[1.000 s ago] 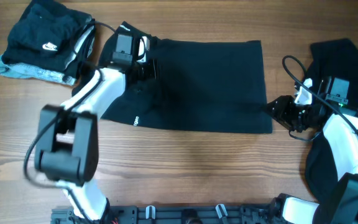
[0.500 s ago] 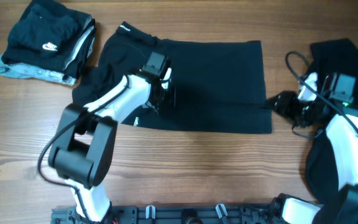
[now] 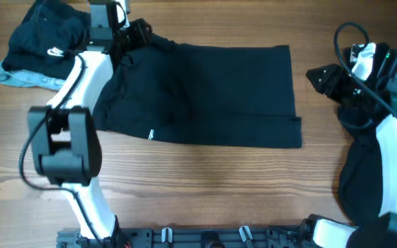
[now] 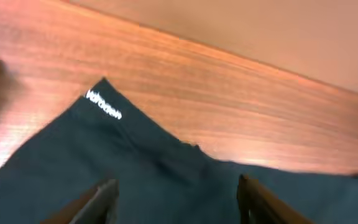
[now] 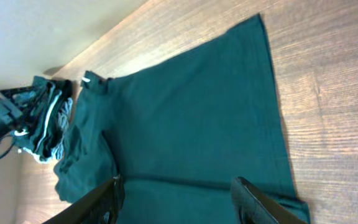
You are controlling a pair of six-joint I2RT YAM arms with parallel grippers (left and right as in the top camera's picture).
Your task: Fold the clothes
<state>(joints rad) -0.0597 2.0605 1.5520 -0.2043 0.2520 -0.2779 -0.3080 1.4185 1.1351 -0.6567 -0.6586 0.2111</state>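
Observation:
A black garment lies spread flat in the middle of the table, with a small white label near its front left edge. It also shows in the left wrist view and the right wrist view. My left gripper is open and empty over the garment's far left corner. My right gripper is open and empty, just right of the garment's right edge. A folded stack of dark clothes with a white swoosh logo sits at the far left.
A grey-blue garment lies under the folded stack. Another heap of black clothes lies at the right edge under my right arm. Black cables loop at the right wrist. A rail runs along the table's front edge.
My left gripper has moved from the garment's left middle up to its far left corner. My right gripper has moved away from the garment's front right corner, up and to the right.

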